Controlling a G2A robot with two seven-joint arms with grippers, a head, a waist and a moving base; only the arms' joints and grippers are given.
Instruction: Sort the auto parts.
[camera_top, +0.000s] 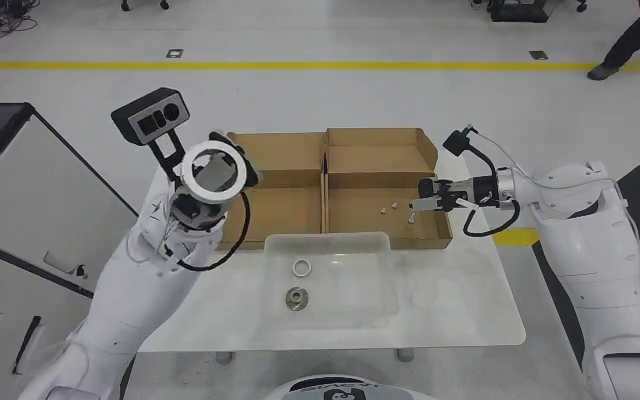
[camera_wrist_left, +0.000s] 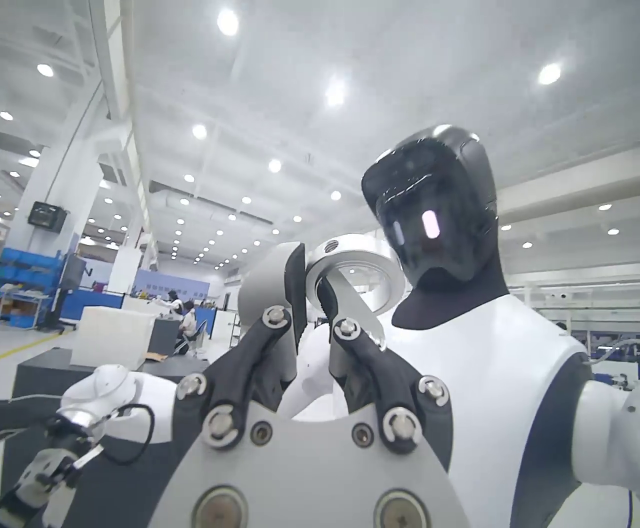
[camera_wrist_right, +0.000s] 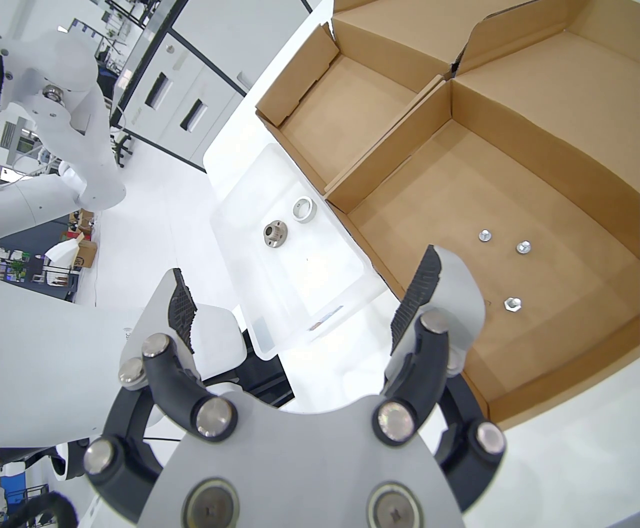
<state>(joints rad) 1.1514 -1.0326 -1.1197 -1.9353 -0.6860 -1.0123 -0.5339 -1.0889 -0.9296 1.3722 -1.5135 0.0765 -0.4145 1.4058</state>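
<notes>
Bright, even light from ceiling lamps (camera_wrist_left: 335, 94) — faint shadows, white table (camera_top: 470, 295) glaring, wrist-view edges bowed.

left fingers (camera_wrist_left: 280, 295) pinched (raised), right fingers (camera_wrist_right: 450, 285) spread

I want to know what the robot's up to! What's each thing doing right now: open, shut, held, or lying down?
Left gripper: shut on the big ring, pointing up.
Big ring: held up in the air.
Right gripper: open, holding nothing.
Small ring: lying in the bin.
Hub: lying in the bin beside it.
Bolts: three, lying in one box compartment.
Box: open on top.
</notes>
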